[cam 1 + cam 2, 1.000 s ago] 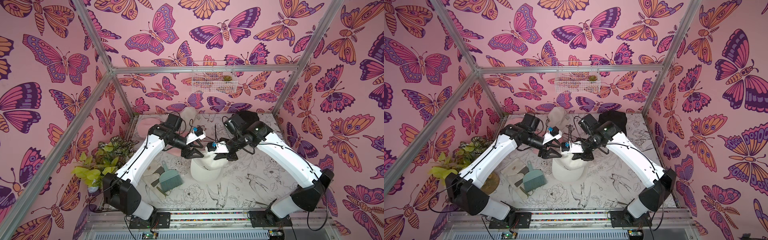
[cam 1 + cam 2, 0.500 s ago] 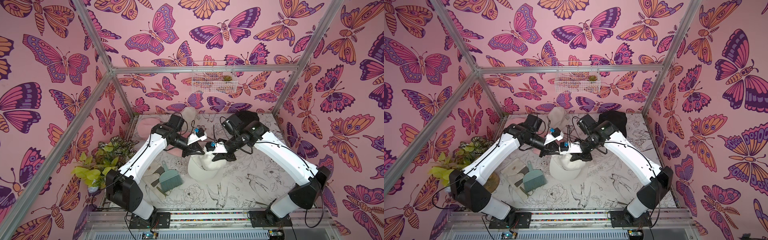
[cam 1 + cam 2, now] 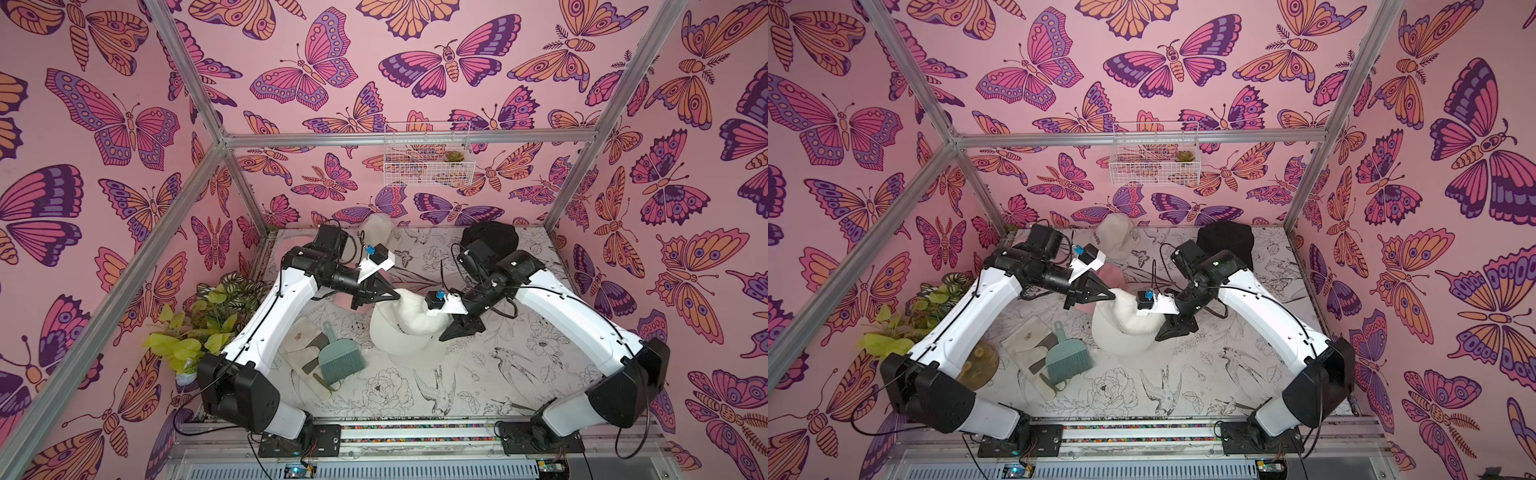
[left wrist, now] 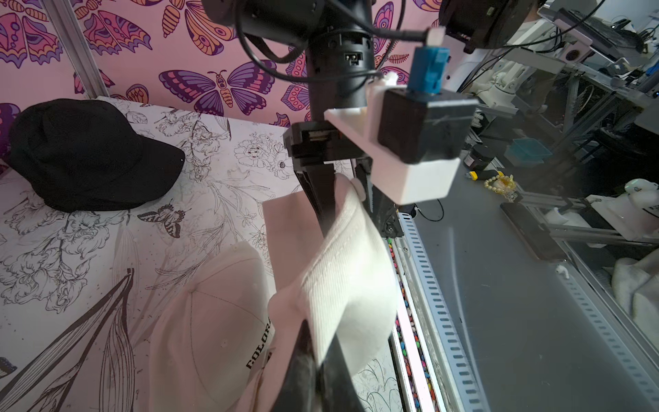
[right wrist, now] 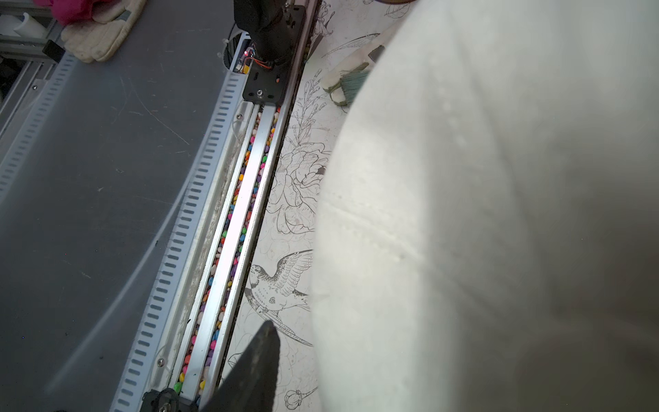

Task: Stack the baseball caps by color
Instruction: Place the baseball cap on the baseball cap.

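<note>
Raised cream cap (image 3: 413, 309) hangs mid-table, partly over the cream COLORADO cap (image 4: 214, 314) lying flat there. Left gripper (image 3: 394, 295) pinches its edge from 10 o'clock. Right gripper (image 3: 449, 334) sits at its 3 o'clock, jaws parted with cap cloth between them. Third cream cap (image 3: 376, 232) is at 12, black cap (image 3: 492, 239) at 1, pink cap (image 3: 1112, 274) at 10 under the left arm. Teal brush (image 3: 340, 361) at 8.
</note>
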`<state>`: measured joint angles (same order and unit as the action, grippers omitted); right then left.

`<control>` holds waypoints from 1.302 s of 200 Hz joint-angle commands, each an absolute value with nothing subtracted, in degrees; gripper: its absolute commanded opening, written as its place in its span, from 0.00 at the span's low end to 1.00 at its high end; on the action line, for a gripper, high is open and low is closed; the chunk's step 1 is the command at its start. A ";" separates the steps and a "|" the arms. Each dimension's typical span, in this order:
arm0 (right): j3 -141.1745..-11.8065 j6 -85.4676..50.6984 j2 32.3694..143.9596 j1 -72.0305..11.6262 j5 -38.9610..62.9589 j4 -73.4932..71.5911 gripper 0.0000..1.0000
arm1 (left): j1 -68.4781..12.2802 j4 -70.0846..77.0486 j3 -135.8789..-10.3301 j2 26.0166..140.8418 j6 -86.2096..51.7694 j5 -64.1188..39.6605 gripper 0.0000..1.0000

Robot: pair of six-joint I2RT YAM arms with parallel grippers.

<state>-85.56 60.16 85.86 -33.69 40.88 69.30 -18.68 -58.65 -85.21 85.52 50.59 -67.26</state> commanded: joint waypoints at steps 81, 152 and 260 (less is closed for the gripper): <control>-81.32 63.94 79.61 -29.14 43.55 71.32 0.47 | -18.46 -60.91 -85.79 85.26 52.12 -71.10 0.00; -83.49 65.23 81.56 -27.17 43.63 75.41 0.41 | -18.37 -60.97 -84.90 85.94 52.54 -70.66 0.00; -84.52 52.64 82.72 -24.35 45.47 71.70 0.00 | -18.64 -56.49 -83.96 91.01 47.91 -71.93 0.00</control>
<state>-82.91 58.92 81.56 -24.75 43.40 71.31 -18.65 -58.83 -85.21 89.01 51.77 -69.69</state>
